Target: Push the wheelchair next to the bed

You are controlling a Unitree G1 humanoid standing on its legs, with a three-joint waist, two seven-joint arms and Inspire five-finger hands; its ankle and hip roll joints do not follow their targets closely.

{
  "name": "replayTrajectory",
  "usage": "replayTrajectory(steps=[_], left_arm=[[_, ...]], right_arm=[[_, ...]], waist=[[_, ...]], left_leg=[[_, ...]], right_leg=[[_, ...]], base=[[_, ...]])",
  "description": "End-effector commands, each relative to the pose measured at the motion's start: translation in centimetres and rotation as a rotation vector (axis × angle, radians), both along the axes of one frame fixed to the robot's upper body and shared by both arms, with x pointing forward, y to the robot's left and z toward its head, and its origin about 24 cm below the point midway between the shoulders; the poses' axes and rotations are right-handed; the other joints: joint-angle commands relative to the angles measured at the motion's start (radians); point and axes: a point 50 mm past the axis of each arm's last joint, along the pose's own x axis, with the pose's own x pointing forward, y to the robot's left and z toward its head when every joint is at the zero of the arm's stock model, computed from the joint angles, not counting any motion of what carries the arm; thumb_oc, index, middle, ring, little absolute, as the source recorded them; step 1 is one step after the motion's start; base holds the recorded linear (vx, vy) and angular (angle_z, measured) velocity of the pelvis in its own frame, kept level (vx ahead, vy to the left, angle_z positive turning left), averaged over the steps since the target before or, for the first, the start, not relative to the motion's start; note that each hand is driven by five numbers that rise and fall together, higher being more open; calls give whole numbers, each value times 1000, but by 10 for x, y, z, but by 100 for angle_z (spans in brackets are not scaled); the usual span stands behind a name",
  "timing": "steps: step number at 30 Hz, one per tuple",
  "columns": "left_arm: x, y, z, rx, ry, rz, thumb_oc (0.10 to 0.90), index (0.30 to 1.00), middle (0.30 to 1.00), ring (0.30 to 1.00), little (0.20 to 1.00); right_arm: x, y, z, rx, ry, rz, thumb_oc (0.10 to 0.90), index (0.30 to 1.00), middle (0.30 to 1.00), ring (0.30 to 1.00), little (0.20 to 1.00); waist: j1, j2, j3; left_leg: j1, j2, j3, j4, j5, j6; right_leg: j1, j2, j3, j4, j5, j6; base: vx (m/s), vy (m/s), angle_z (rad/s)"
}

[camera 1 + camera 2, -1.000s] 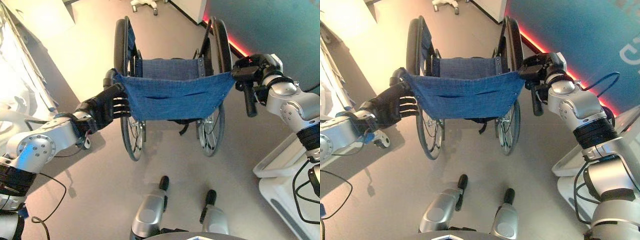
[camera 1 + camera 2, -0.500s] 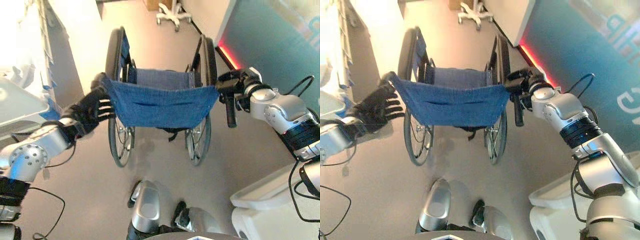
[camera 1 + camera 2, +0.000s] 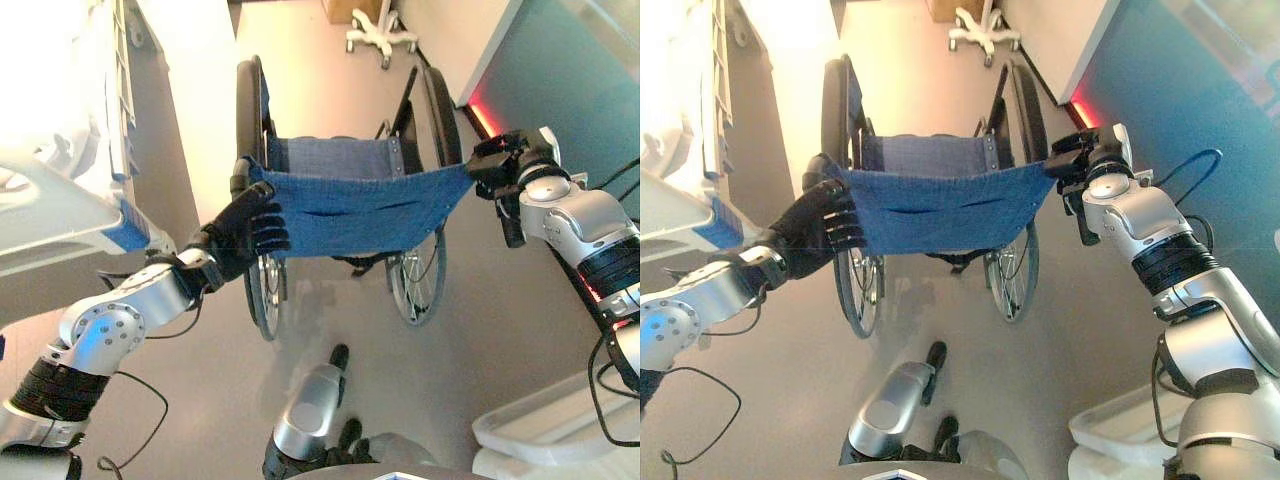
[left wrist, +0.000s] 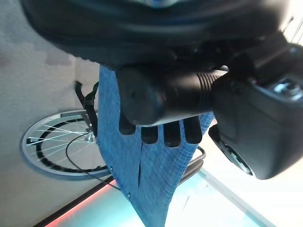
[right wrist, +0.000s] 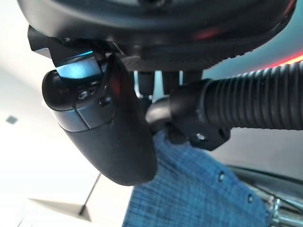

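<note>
A pale, smooth floor [image 3: 330, 90] covered the room. At the far end stood a white wheeled base [image 3: 378, 28] with star-shaped legs, and just beside it a brown box [image 3: 340, 10] was partly visible. On the robot's right ran a teal wall [image 3: 1200, 90] with a red glowing strip [image 3: 487, 112] along its foot. Near the robot, low on its right, there was a white plastic tray-like object [image 3: 560, 430].

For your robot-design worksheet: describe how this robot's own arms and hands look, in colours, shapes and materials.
Both arms are silver-grey, built of rounded metallic shells with black ribbed bands between segments. The left hand is dark and glove-like with slim segmented fingers. The right hand is a dark, blocky unit on a silver wrist.
</note>
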Motion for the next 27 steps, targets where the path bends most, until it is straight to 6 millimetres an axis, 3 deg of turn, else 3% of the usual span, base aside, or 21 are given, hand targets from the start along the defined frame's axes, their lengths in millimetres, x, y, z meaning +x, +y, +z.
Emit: replayTrajectory(steps=[1,2,3,5,7,8,9,10,13,14,16,17,19,21,23,25,26,27], left_arm=[[0,-56,27,-195,-149,-252,400,300,300,300,300],[-4,-53,29,-199,-150,-266,400,300,300,300,300],[-5,-51,31,-202,-150,-276,400,300,300,300,300],[-6,-47,35,-213,-152,-294,400,300,300,300,300],[-6,-46,45,-234,-176,-298,400,300,300,300,300],[-6,-48,53,-246,-202,-299,400,300,300,300,300],[-5,-49,56,-249,-215,-299,400,300,300,300,300],[-2,-51,62,-253,-248,-292,400,300,300,300,300],[8,-53,78,-222,-315,-271,400,300,300,300,300],[10,-51,81,-207,-328,-252,400,300,300,300,300],[12,-48,83,-199,-334,-225,400,300,300,300,300],[13,-43,84,-200,-336,-213,400,300,300,300,300],[12,-41,83,-208,-339,-214,400,300,300,300,300],[5,-38,78,-226,-342,-227,400,300,300,300,300],[0,-35,75,-233,-330,-227,400,300,300,300,300],[-3,-35,70,-235,-315,-225,400,300,300,300,300],[-6,-35,61,-236,-297,-223,400,300,300,300,300],[-9,-37,56,-240,-281,-227,400,300,300,300,300]], right_arm=[[-4,123,44,114,-204,473,400,300,300,300,300],[-5,115,45,122,-206,452,400,300,300,300,300],[-5,109,46,126,-205,442,400,300,300,300,300],[-4,96,50,104,-198,425,400,300,300,300,300],[-4,82,56,55,-209,413,400,300,300,300,300],[-3,76,63,41,-235,410,400,300,300,300,300],[-2,75,67,36,-248,409,400,300,300,300,300],[-2,72,76,28,-279,407,400,300,300,300,300],[-2,77,97,32,-337,411,400,300,300,300,300],[-4,80,100,42,-339,416,400,300,300,300,300],[-7,83,102,54,-338,420,400,300,300,300,300],[-10,84,103,59,-323,411,400,300,300,300,300],[-12,84,103,56,-314,406,400,300,300,300,300],[-13,79,107,59,-309,405,400,300,300,300,300],[-13,82,106,41,-297,418,400,300,300,300,300],[-14,87,101,27,-292,436,400,300,300,300,300],[-15,94,97,29,-290,457,400,300,300,300,300],[-16,98,93,37,-283,464,400,300,300,300,300]], waist=[[-77,-79,-207],[-88,-87,-215],[-99,-93,-216],[-113,-84,-227],[-136,-57,-225],[-151,-44,-205],[-157,-39,-194],[-174,-31,-169],[-224,-36,-106],[-235,-39,-95],[-246,-41,-88],[-253,-57,-98],[-259,-64,-109],[-261,-83,-130],[-255,-108,-128],[-252,-120,-123],[-246,-138,-118],[-239,-132,-112]], left_leg=[[9,-125,14,-189,103,87],[22,-119,-3,-181,97,85],[23,-124,-16,-172,93,80],[5,-121,-41,-145,96,60],[-25,-113,-88,-82,114,14],[-39,-106,-108,-42,124,-5],[-42,-102,-115,-31,126,-11],[-35,-97,-138,-12,106,-18],[54,-66,-197,-32,-16,-24],[93,-49,-210,-37,-52,-26],[139,-22,-229,-43,-86,-28],[157,3,-239,-26,-99,-31],[157,24,-247,5,-92,-38],[151,98,-255,79,-36,-60],[95,140,-255,251,32,-67],[44,142,-258,373,59,-57],[0,124,-251,557,86,-48],[-40,116,-261,660,90,-47]], right_leg=[[60,174,-118,15,529,69],[28,178,-60,45,627,105],[18,153,-46,35,604,100],[13,85,-38,-66,521,61],[11,-7,-58,-340,341,-21],[2,-47,-71,-427,336,-33],[-8,-66,-76,-454,351,-31],[-39,-117,-78,-518,408,-11],[-195,-273,-46,-576,608,78],[-221,-295,-42,-592,643,94],[-247,-292,-29,-572,656,102],[-238,-265,-21,-539,619,104],[-228,-241,-19,-519,588,95],[-212,-185,-32,-473,517,46],[-199,-155,-59,-448,486,-6],[-186,-135,-66,-440,476,-34],[-170,-113,-72,-430,465,-68],[-152,-88,-71,-420,456,-85]], base=[[453,-38,15],[381,-57,24],[426,-69,23],[334,-66,1],[295,-161,-1],[127,-187,14],[100,-250,45],[107,-305,63],[289,-518,77],[496,-557,79],[448,-408,63],[485,-414,32],[444,-395,45],[363,-442,73],[250,-438,49],[256,-376,11],[336,-376,1],[443,-413,-27]])
